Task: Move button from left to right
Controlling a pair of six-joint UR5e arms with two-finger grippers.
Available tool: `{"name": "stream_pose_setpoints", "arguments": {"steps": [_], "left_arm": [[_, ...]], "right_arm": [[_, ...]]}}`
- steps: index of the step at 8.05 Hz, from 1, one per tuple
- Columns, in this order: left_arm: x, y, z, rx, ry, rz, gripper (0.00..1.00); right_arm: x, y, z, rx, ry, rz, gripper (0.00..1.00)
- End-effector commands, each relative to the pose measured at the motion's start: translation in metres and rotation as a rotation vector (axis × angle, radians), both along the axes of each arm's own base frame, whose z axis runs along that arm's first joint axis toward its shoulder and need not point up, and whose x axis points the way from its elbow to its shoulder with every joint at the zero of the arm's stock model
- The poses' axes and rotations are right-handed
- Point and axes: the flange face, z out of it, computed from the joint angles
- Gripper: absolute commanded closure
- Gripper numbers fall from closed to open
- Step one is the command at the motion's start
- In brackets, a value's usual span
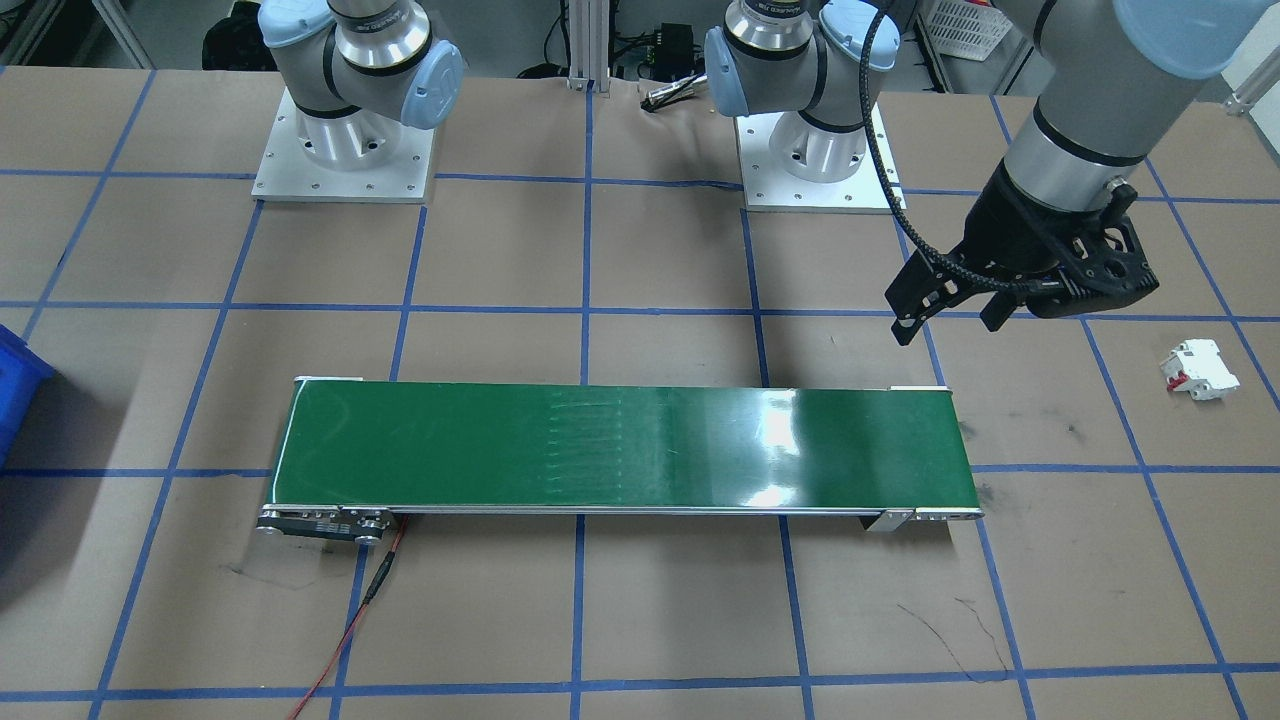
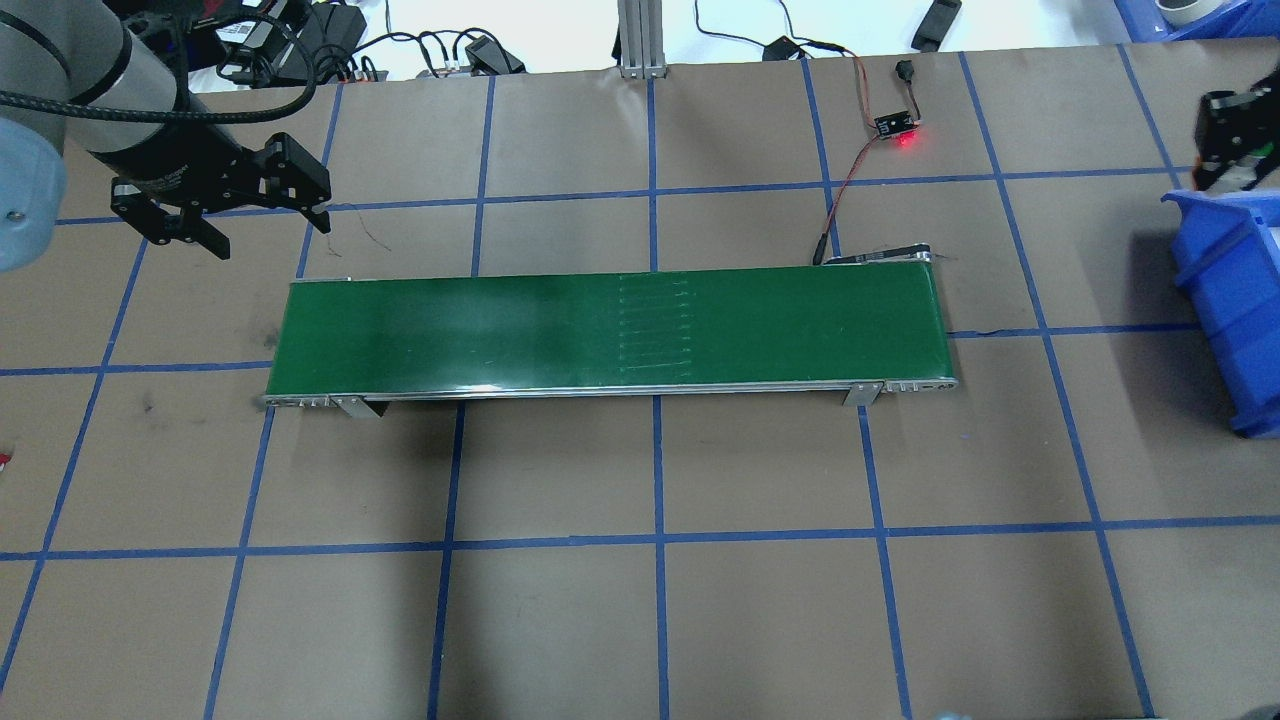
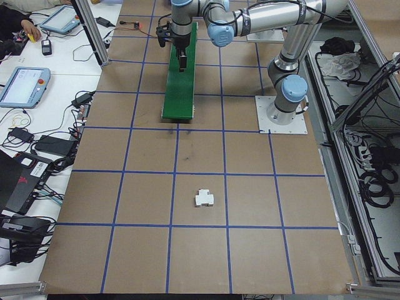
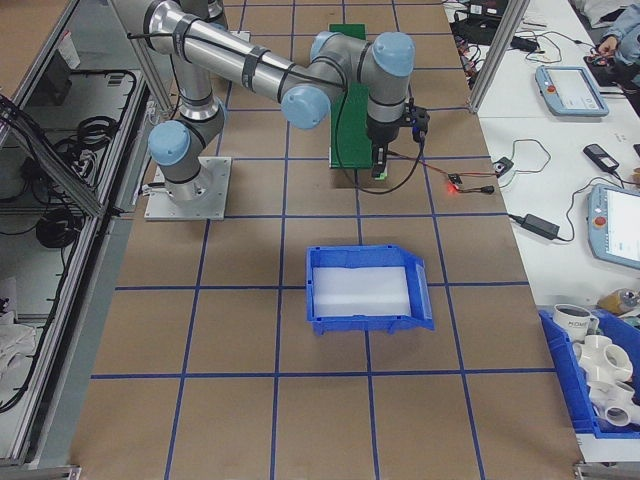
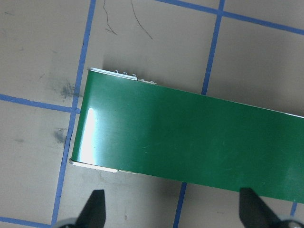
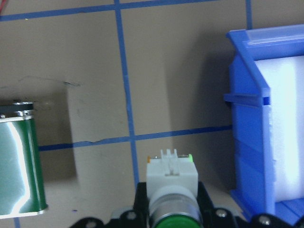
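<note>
Right up close to the right wrist camera sits the button [image 6: 172,190], with its round green cap, silver body and white block. The right gripper [image 6: 172,211] is closed on it, high above the brown table [image 2: 760,600], between the end of the green belt [image 6: 19,166] and the blue bin [image 6: 266,142].

Over on the left, the left gripper [image 2: 250,210] hangs in the air just past the left end of the green belt [image 2: 610,325]. Its two black fingers [image 5: 92,209] are spread wide apart and nothing is between them. The belt has nothing on it and shines in the light.

A small white breaker with red parts [image 1: 1198,369] lies on the table, well away from the belt's left end. Near the belt's right end a tiny board [image 2: 897,126] glows red beside its wires. The blue bin [image 2: 1235,290] sits at the far right.
</note>
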Motion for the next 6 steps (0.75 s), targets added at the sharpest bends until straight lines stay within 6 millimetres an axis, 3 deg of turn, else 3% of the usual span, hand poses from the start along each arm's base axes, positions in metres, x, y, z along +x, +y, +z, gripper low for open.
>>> {"name": "stream_pose_setpoints", "arguments": {"steps": [1,3,5,6], "left_arm": [[0.0,0.0,0.0,-0.001,0.0,0.0,0.0],[0.001,-0.002,0.0,0.002,-0.001,0.002,0.0],[0.0,-0.001,-0.001,0.002,-0.001,0.0,0.0],[0.0,-0.001,-0.001,0.002,-0.001,0.0,0.0]], "right_arm": [[-0.114,0.04,-0.005,0.023,0.005,0.072,1.0],[-0.176,0.067,-0.014,0.021,-0.007,0.102,1.0],[-0.225,0.065,-0.065,0.051,-0.036,0.164,1.0],[-0.238,0.059,-0.086,0.053,-0.033,0.19,1.0]]}}
